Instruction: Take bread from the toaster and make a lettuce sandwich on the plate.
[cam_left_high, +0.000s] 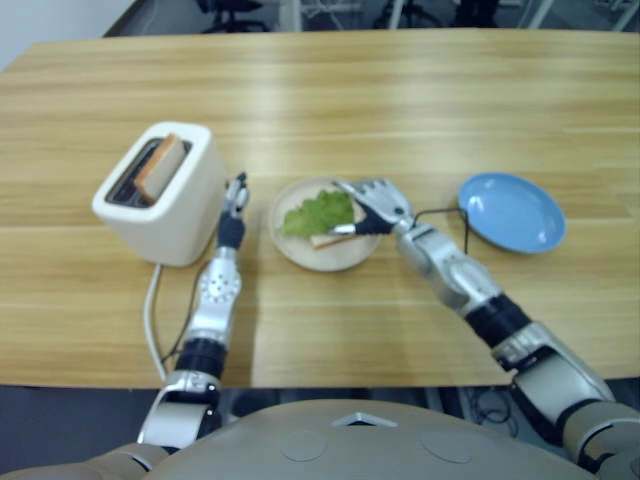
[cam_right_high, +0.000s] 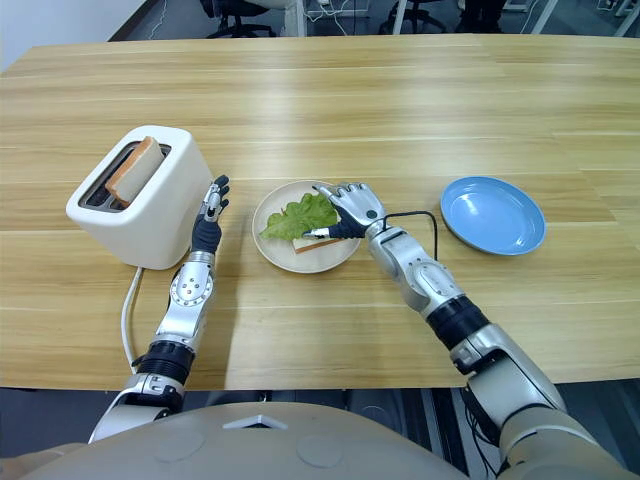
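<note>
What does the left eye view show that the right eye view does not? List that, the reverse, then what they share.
Left eye view alone: a wider strip of bare table left of the toaster. Right eye view alone: a wider strip of bare table right of the blue plate. Shared: one bread slice standing in the toaster, a lettuce leaf lying on another slice on the tan plate, the right hand at the leaf's right edge, and the left hand upright beside the toaster.
</note>
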